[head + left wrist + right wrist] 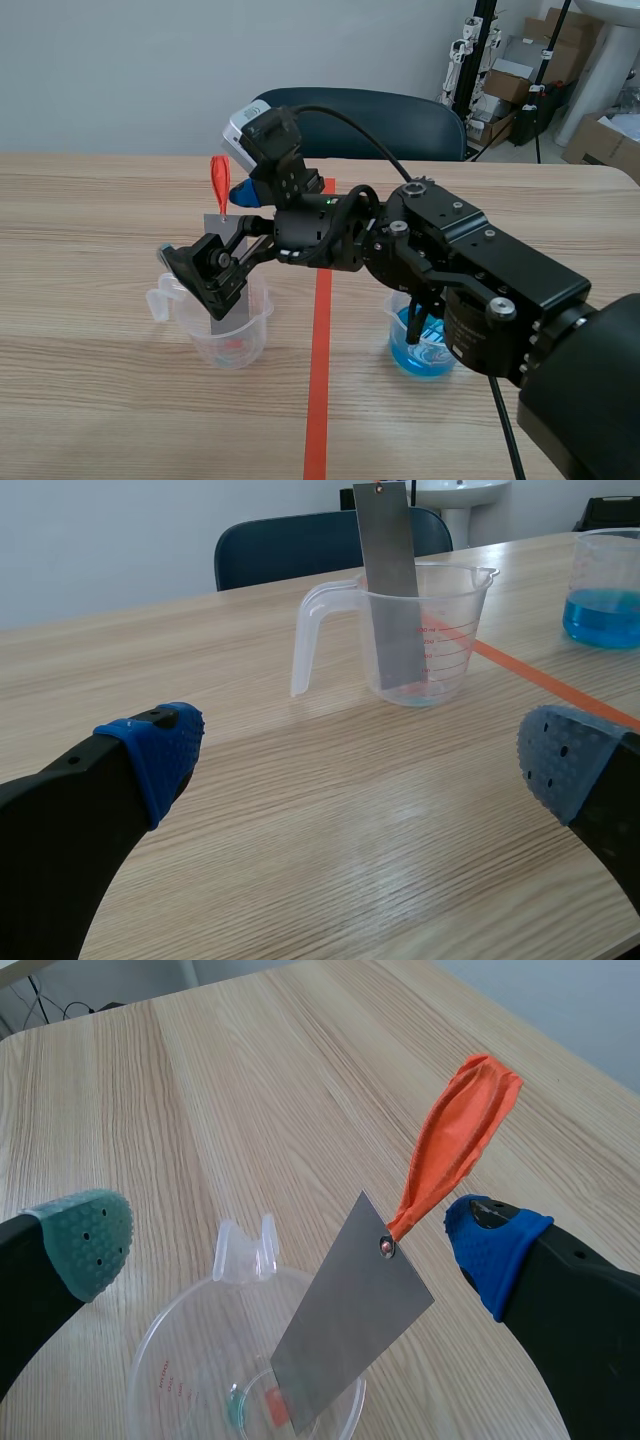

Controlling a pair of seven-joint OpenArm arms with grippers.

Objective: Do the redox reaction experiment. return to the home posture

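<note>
A clear measuring cup [232, 338] stands left of the tape line, with a grey metal strip [219, 222] leaning upright inside it. An orange ribbon [219, 178] is tied to the strip's top. My right gripper [208, 284] hovers open over the cup, reaching across from the right. In the right wrist view the strip [350, 1320] and ribbon [455, 1140] sit between its spread fingers without touching, above the cup's rim [160, 1360]. My left gripper [365, 760] is open low over the table, the cup [420, 630] and strip [392, 590] well ahead of it.
A beaker of blue liquid [420, 352] stands right of the orange tape line [318, 370], under the right arm; it shows as well in the left wrist view [605, 590]. A dark chair [370, 120] stands behind the table, with boxes at the back right.
</note>
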